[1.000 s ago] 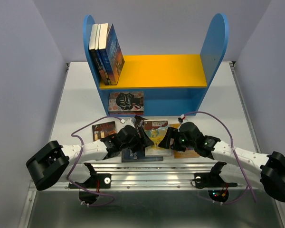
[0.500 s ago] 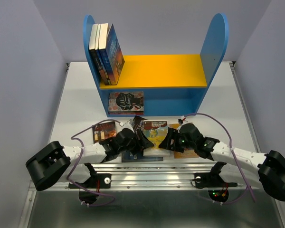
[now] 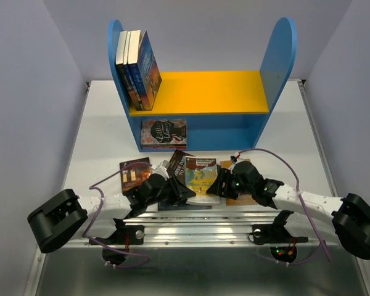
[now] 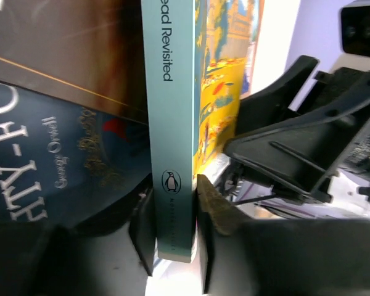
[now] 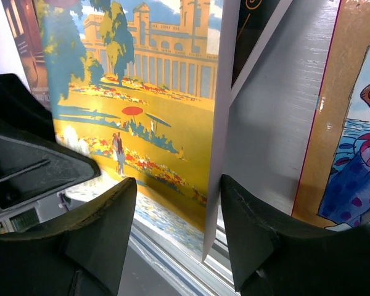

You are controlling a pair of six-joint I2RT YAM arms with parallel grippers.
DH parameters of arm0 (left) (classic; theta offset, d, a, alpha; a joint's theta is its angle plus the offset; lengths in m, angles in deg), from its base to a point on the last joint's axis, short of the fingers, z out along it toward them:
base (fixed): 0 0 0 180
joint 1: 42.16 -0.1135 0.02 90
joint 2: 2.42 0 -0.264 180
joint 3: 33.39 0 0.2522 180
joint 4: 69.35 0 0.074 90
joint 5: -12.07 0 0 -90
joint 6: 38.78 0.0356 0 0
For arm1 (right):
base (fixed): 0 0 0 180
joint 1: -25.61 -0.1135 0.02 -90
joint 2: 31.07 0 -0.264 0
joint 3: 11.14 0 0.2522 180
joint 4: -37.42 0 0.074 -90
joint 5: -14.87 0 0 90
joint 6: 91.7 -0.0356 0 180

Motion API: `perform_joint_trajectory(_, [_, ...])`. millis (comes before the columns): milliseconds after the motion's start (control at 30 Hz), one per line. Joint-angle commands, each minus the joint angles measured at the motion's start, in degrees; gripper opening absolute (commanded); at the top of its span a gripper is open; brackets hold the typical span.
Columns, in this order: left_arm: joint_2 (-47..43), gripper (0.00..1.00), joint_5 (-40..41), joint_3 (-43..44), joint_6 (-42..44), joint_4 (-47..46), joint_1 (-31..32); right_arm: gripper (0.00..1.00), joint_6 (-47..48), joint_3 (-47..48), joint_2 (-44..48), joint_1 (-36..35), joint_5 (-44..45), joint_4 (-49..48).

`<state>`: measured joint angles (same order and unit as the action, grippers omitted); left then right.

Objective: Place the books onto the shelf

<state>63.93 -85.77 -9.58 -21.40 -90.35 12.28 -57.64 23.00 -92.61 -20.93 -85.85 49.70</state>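
Grey surface (image 3: 105,123), with the blue-and-yellow shelf (image 3: 282,55) at its far side and three books (image 3: 137,68) standing on it. Near you, the yellow-teal book (image 3: 201,176) sits between both hands. It looks thin, light and floppy, so it is probably best pinched at the stiffer spine. Your left hand (image 4: 176,216) clamps that spine. Your right hand (image 5: 176,203) straddles the fore-edge, not yet closed. Both hands have narrowed since a second ago, and more of the cover shows.

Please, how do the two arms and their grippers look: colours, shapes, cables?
Both the left arm and right arm have white tubular links with bulky black joint housings. A thin purple cable loops along each. The left gripper and right gripper are black, with thick wedge-shaped jaws. Small green lights glow on the right wrist.
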Motion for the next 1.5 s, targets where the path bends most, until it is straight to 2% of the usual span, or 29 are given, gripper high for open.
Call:
perform_joint_trajectory(0, [-3.41, 0.20, -2.18, -0.29, -0.59, -5.58, 0.76, 0.61, -0.83, -0.43, 0.45, -0.13, -1.85, -5.38])
perform_joint_trajectory(33, [-3.42, 0.20, -2.10, -0.37, -0.59, -5.58, 0.85, 0.61, -0.75, -0.43, 0.54, -0.13, -1.85, -5.29])
perform_joint_trajectory(67, [-3.94, 0.06, -2.18, -0.46, -0.68, -5.58, 0.85, 0.61, -0.75, -0.43, 0.72, -0.13, -1.93, -5.38])
perform_joint_trajectory(100, [-4.21, 0.00, -2.27, -0.46, -1.03, -5.67, 0.76, 0.61, -0.75, -0.34, 0.89, -0.13, -1.94, -5.21])
perform_joint_trajectory(167, [-5.43, 0.00, -2.45, -0.46, -1.30, -5.67, 0.85, 0.63, -0.48, -0.08, 1.59, -0.13, -1.41, -4.42])
perform_joint_trajectory(233, [-6.66, 0.00, -1.75, -0.90, -2.17, -5.58, 0.85, 0.72, -0.66, 0.53, 3.26, -0.13, -0.18, -3.36])
perform_joint_trajectory(267, [-8.32, 0.00, -0.44, -0.99, -3.74, -5.40, 0.85, 0.85, -0.75, 0.88, 4.05, -0.13, 0.43, -1.44])
perform_joint_trajectory(367, [-11.31, 0.00, 1.85, -1.34, -7.26, -3.83, 0.85, 1.00, -1.62, 2.38, 7.83, -0.13, 3.59, 3.64])
perform_joint_trajectory(567, [-14.75, 0.00, 9.05, 4.80, -10.00, 6.27, 1.29, 1.00, -4.96, 3.70, 16.87, -0.13, 7.99, 9.99])
perform_joint_trajectory(667, [-16.15, 0.00, 15.37, 8.76, -11.31, 12.59, 1.90, 1.00, -6.28, 5.01, 19.95, -0.13, 6.59, 12.54])
perform_joint_trajectory(900, [-21.08, 0.00, 29.69, 13.51, -15.44, 18.15, 4.10, 1.00, -12.08, 6.07, 24.97, -0.13, 5.09, 15.54])
perform_joint_trajectory(1000, [-21.52, 0.00, 33.92, 14.48, -17.29, 18.24, 5.33, 1.00, -16.82, 4.67, 24.98, -0.13, 3.17, 10.29])
perform_joint_trajectory(1100, [-20.74, 0.00, 38.92, 16.06, -19.39, 18.24, 8.57, 1.00, -23.58, 1.16, 21.22, -0.13, 0.09, -4.09])
perform_joint_trajectory(1167, [-20.29, 0.00, 41.13, 16.85, -19.58, 18.59, 9.46, 1.00, -24.65, 1.24, 19.36, -0.13, 0.08, -7.56])
perform_joint_trajectory(1467, [-18.54, 0.00, 47.03, 17.64, -22.74, 18.94, 13.59, 1.00, -32.64, 3.26, 16.89, -0.13, 5.97, -9.60])
